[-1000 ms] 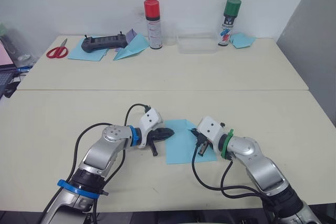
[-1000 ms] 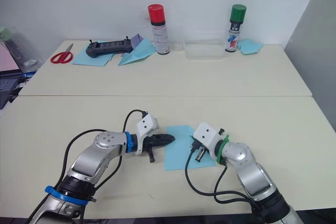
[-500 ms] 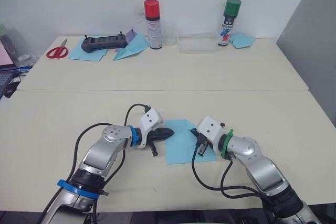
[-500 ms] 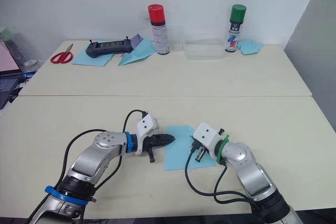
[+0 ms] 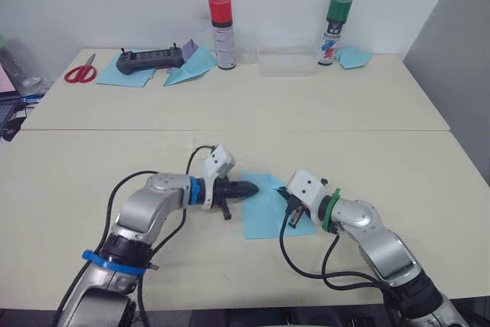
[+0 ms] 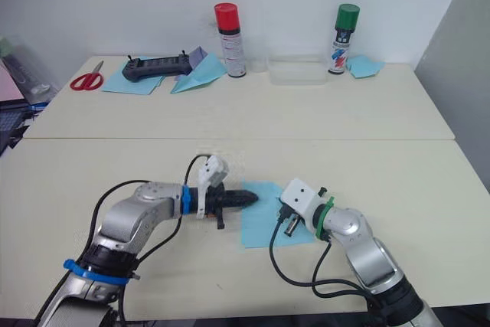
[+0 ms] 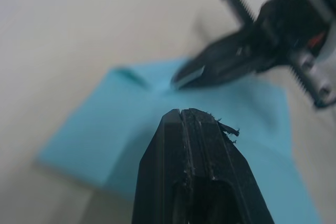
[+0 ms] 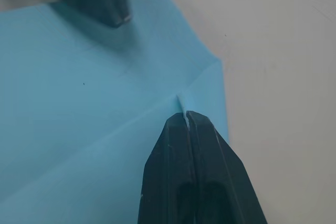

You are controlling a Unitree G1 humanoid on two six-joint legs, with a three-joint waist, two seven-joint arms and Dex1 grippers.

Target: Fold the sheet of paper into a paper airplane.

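Early in the folding: the sheet of paper [image 5: 269, 206] lies flat near the front edge of the tabletop [image 5: 230, 112], midway between its left and right edges, with a corner flap already turned over and creases running across it, well short of any dart shape. The left gripper [image 5: 253, 188] reaches in from the paper's left side, its two black fingers pressed together with nothing between them, the tip over the sheet's upper left part; whether it actually touches the paper cannot be told. The right gripper [image 8: 186, 115] comes in from the sheet's right side, its fingers also clenched together, the tip set down on a crease where a small ridge of paper stands up between the fingertips, so it appears to be gripping the fold, not just pressing it. The step in hand looks like flattening a first corner fold. The next move likely calls for one tip to hold the sheet still while the other runs along the crease, or opens to lift the opposite corner. The right gripper's fingers are only partly hidden under its own wrist housing in the head views, and the sheet's near edge is cut off in the right wrist view.
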